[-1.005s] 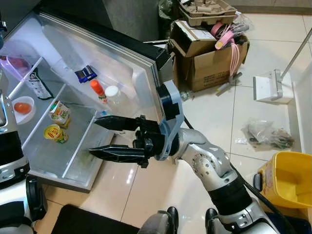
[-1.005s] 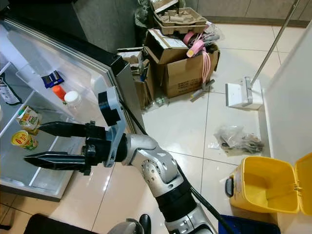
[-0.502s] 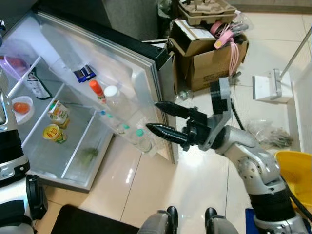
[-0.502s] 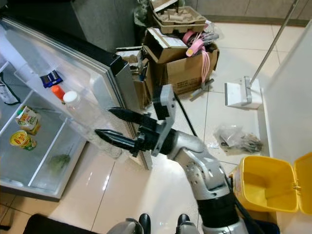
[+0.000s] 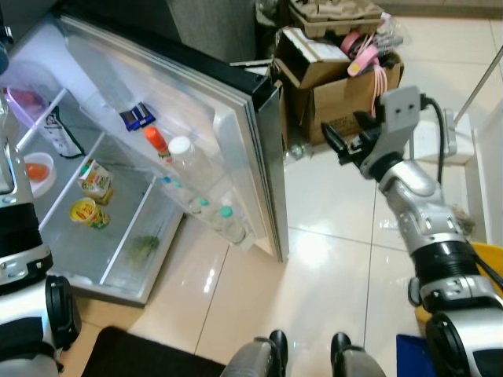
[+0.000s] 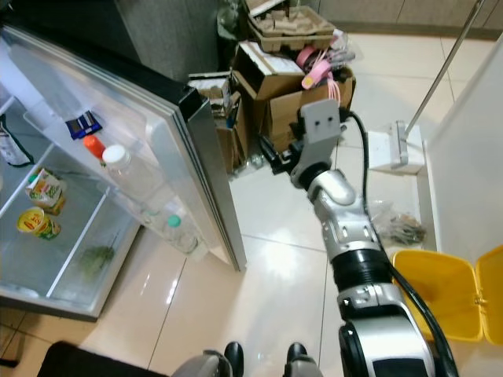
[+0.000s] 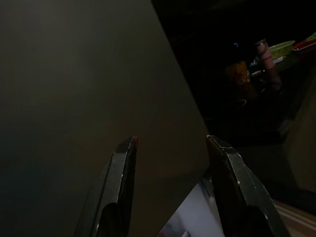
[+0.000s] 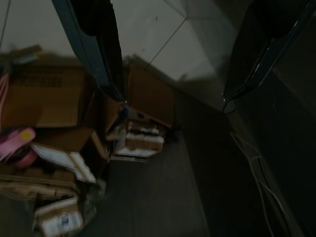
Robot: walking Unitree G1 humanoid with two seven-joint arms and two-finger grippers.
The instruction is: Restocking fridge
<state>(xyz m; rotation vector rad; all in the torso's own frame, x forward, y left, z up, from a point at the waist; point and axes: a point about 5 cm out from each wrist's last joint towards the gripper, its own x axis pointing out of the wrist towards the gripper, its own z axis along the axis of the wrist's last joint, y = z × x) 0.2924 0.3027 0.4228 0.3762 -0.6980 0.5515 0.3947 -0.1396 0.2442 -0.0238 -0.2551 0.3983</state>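
Right end effector (image 5: 339,141) (fingers spread, empty) hangs near cardboard boxes (image 5: 334,94), well apart from open fridge door (image 5: 181,149) racking bottles (image 5: 189,169).

A home kitchen corner with glossy cream floor tiles (image 5: 330,259). An open fridge (image 5: 196,133) shows door shelves of bottles (image 5: 182,161) and inner shelves with a juice carton (image 5: 96,182), a tin (image 5: 85,212) and a bowl (image 5: 35,171). Beside it, cardboard boxes (image 5: 334,86) heaped with egg trays (image 5: 334,14) and oddments stand against the wall, with a floor mop (image 5: 436,137), a crumpled plastic bag (image 6: 397,228) and a yellow lidded bin (image 6: 440,302) nearby.
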